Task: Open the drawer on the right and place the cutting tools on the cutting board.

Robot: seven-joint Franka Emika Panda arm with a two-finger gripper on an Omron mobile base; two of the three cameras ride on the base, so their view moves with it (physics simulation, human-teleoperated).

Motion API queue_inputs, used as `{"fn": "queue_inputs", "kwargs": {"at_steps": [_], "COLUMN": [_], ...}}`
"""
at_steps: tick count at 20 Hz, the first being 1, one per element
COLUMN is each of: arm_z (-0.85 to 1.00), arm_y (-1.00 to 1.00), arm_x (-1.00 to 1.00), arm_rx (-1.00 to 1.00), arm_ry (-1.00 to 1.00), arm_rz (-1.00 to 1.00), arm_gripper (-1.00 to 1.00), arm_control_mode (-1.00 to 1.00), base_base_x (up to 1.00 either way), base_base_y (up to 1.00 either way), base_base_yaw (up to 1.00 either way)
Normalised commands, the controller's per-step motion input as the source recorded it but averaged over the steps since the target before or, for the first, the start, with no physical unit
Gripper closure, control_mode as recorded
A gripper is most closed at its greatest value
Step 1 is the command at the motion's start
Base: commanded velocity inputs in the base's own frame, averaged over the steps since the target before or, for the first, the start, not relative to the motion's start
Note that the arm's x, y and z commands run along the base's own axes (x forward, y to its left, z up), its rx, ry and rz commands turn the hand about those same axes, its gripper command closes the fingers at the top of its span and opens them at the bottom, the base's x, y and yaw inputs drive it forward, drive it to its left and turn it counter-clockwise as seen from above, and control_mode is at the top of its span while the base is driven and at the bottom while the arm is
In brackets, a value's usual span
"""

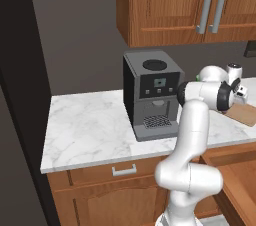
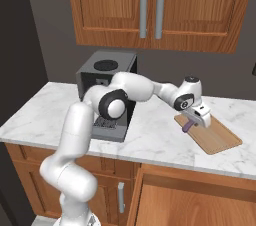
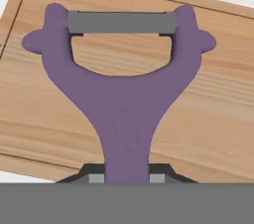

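White marble counter [image 2: 150, 137], wooden cutting board [image 3: 218, 114], gripper [image 2: 192, 120] clamping purple peeler [image 3: 124, 114]

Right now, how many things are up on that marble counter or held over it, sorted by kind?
Coffee machine: 1
Cutting board: 1
Purple peeler, held in the gripper above the board: 1
Total: 3
There may be small items behind the arm in the left base view, too hidden to count.
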Motion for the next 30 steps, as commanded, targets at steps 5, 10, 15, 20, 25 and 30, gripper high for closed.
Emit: {"fn": "queue_inputs", "kwargs": {"at_steps": [5, 10, 15, 20, 25, 30], "arm_z": [-0.15, -0.05, 0.02, 0.40, 0.58, 0.63], "arm_y": [-0.12, -0.15, -0.10, 0.00, 0.00, -0.06], "arm_x": [0.05, 0.13, 0.02, -0.40, -0.89, -0.99], "arm_rx": [0.00, 0.00, 0.00, 0.00, 0.00, 0.00], "arm_ry": [0.00, 0.00, -0.01, -0.12, -0.15, -0.07], "arm_rz": [-0.03, -0.02, -0.02, -0.02, -0.03, -0.04], "arm_gripper": [-1.00, -1.00, -1.00, -1.00, -1.00, -1.00], "arm_control_mode": [-1.00, -1.00, -1.00, -1.00, -1.00, -1.00], "base_base_x": [0.00, 0.00, 0.00, 0.00, 0.00, 0.00], "base_base_y": [0.00, 0.00, 0.00, 0.00, 0.00, 0.00], "base_base_yaw": [0.00, 0.00, 0.00, 0.00, 0.00, 0.00]}}
